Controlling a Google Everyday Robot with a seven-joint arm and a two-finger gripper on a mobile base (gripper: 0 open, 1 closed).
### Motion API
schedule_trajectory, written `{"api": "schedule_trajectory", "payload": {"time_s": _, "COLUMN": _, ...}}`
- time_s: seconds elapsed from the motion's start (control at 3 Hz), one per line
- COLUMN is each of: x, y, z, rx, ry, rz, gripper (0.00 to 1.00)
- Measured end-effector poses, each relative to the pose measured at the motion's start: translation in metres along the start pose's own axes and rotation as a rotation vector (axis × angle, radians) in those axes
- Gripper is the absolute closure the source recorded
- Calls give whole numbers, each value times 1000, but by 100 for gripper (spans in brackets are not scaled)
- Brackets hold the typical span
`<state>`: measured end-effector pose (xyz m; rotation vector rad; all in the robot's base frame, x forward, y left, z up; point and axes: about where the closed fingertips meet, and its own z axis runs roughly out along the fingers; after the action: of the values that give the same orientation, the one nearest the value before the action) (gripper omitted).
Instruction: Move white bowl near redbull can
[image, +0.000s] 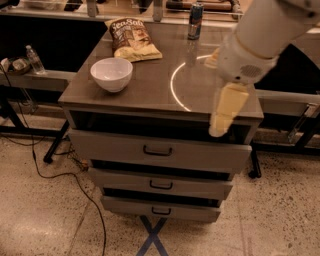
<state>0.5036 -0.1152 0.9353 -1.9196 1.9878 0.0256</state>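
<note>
The white bowl (111, 74) stands upright and empty on the left part of the grey cabinet top (150, 87). The redbull can (195, 20), slim and blue-and-silver, stands at the back edge, right of centre, far from the bowl. My gripper (219, 129) hangs pale yellow from the white arm (260, 35) over the top's front right part, well to the right of the bowl and in front of the can. It holds nothing that I can see.
A chip bag (131, 39) lies behind the bowl. A bright ring (172, 85) is marked on the top. Below are drawers with handles (157, 150). A water bottle (34, 59) stands on a left shelf. Cables (60, 175) run over the floor.
</note>
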Motion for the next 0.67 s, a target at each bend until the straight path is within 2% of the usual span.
{"api": "schedule_trajectory", "payload": {"time_s": 0.33, "x": -85, "y": -17, "z": 48, "rx": 2, "ry": -105, "rz": -109, "gripper": 0}}
{"api": "schedule_trajectory", "payload": {"time_s": 0.67, "x": -84, "y": -17, "z": 48, "rx": 1, "ry": -104, "rz": -109, "gripper": 0}}
